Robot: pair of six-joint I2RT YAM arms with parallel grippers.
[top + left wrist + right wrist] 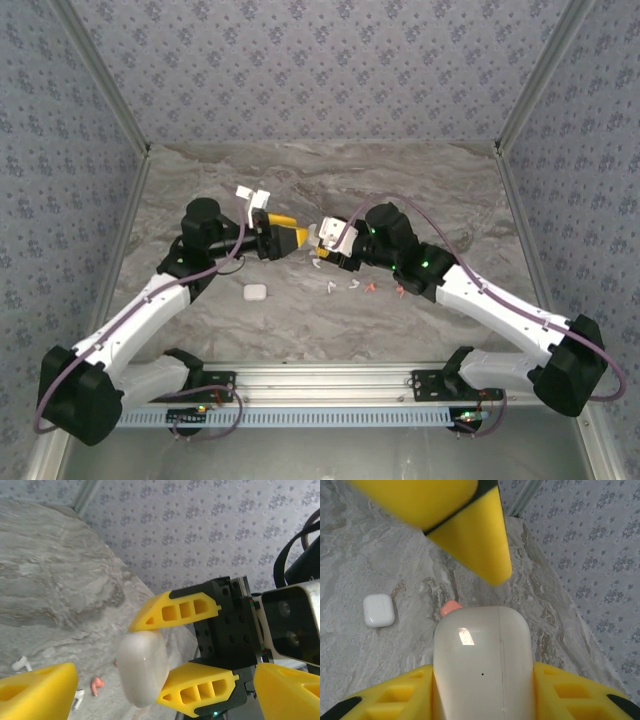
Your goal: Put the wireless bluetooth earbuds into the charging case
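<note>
Right tool (pixel 482 666) is clenched on the charging case (pixel 482 640), one yellow finger (pixel 395 697) pressed to each side of the glossy white shell. It holds the case up off the table (pixel 450 200), out over the middle. The lid looks closed, with a thin seam running down the face.

Left tool (pixel 295 232) is right there facing it, spread wide and gripping nothing. From the right wrist camera one of its yellow fingertips (pixel 475 535) hangs just past the top of the case; I can't tell whether it touches.

Down on the marble, the wireless bluetooth earbuds (pixel 352 284) lie loose in a little scatter under the right arm (pixel 480 295), white ones and a few orange-red. An orange charging case peeks out just behind the held case. From the left wrist there's a white earbud (pixel 20 664) lying well off to the side.

A third case (pixel 255 292), closed, sits on its own in front of the left arm (pixel 150 300), clear of the scatter. Another white piece (pixel 252 197) lies further back by the left tool; I can't make out what it is.
</note>
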